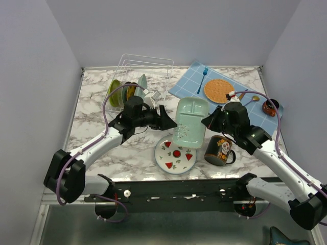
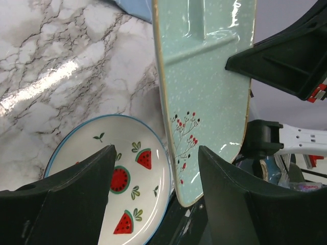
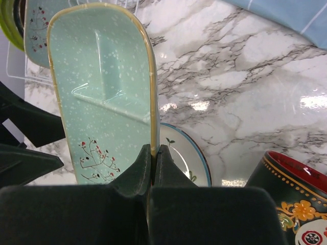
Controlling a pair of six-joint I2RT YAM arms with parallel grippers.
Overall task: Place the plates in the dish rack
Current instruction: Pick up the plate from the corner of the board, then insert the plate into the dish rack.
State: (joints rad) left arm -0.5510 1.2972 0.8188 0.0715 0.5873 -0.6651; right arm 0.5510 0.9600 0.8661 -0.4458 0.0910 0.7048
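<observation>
Top external view: the right gripper point(image 1: 208, 121) is clamped on the right edge of a mint-green plate point(image 1: 190, 120), a rounded-square one with dividers. The left gripper point(image 1: 164, 118) stands just off that plate's left edge, jaws spread wide and empty. Below and between both grippers a round watermelon plate point(image 1: 175, 154) lies flat on the marble table point(image 1: 92, 112), and the mint-green plate's near end overlaps it in this view. A black decorated mug point(image 1: 219, 150) stands just below the right gripper. Behind the left gripper is the white wire dish rack point(image 1: 145, 66), with a yellow-green plate point(image 1: 115, 93) and a teal-patterned plate point(image 1: 142, 81) upright in it. Behind the right gripper an orange woven mat point(image 1: 218, 90) lies on a blue mat point(image 1: 240, 109).

Left wrist view: the left gripper point(image 2: 156, 155) is wide open. The mint-green plate point(image 2: 204, 92) stands on edge ahead, its lower end between the fingers, nearer the right one; contact cannot be told. The watermelon plate point(image 2: 127, 173) lies under the left finger.

Right wrist view: the right gripper point(image 3: 153, 153) is pinched tight on the yellow rim of the mint-green plate point(image 3: 102, 102). The watermelon plate point(image 3: 188, 153) lies just beyond the fingertips, the mug point(image 3: 296, 204) to the right, the dish rack point(image 3: 15, 69) far left.
</observation>
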